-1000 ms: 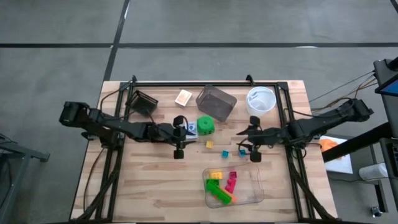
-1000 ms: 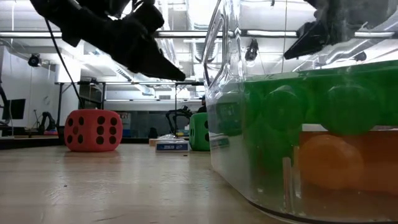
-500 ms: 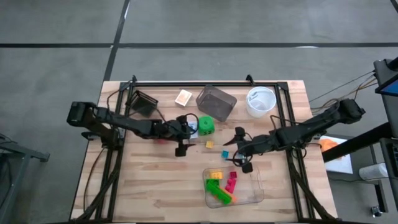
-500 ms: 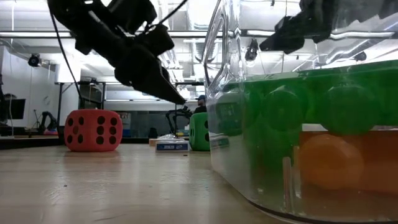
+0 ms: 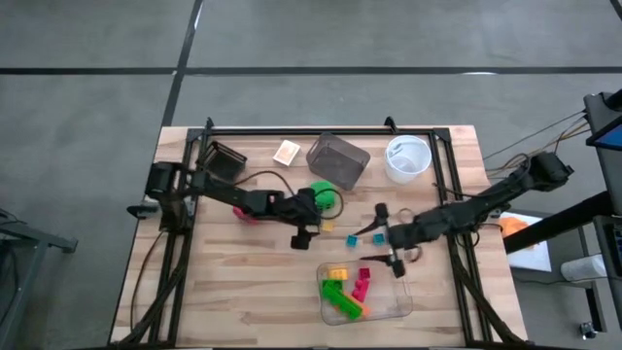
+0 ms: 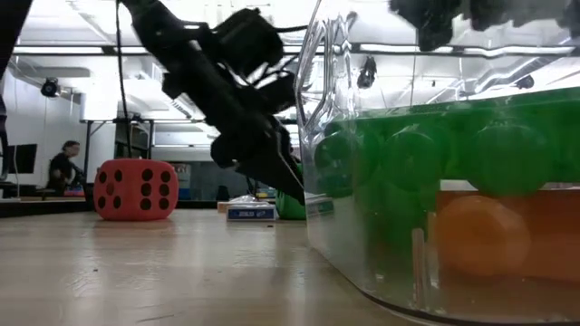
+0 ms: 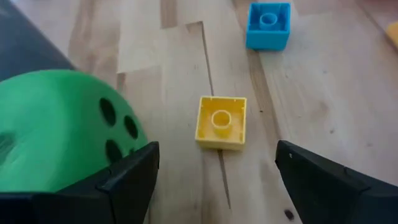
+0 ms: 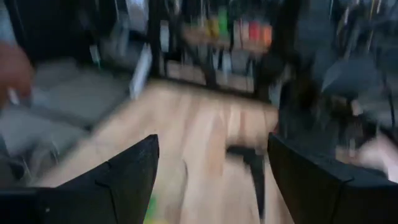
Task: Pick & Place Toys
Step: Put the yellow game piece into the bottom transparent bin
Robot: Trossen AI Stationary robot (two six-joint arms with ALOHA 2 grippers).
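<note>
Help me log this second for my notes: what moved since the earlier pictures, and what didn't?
The left gripper moved slightly right beside the green die, jaws opening, now framing the yellow brick. The right gripper swung left toward the clear tray and opened. Nothing is held. Dice, loose bricks, tray contents and white bowl stayed put.

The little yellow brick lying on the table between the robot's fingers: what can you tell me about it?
The small yellow brick looks like smooth, glossy plastic: square, with its open underside on top and one round tube inside. It lies flat, upside down, alone on the bare wooden table, over a seam between planks. Nothing touches it. The left end effector is open above it, one finger on either side. The green die with black dots sits close beside it, and a blue brick of the same shape lies a little farther off.
</note>
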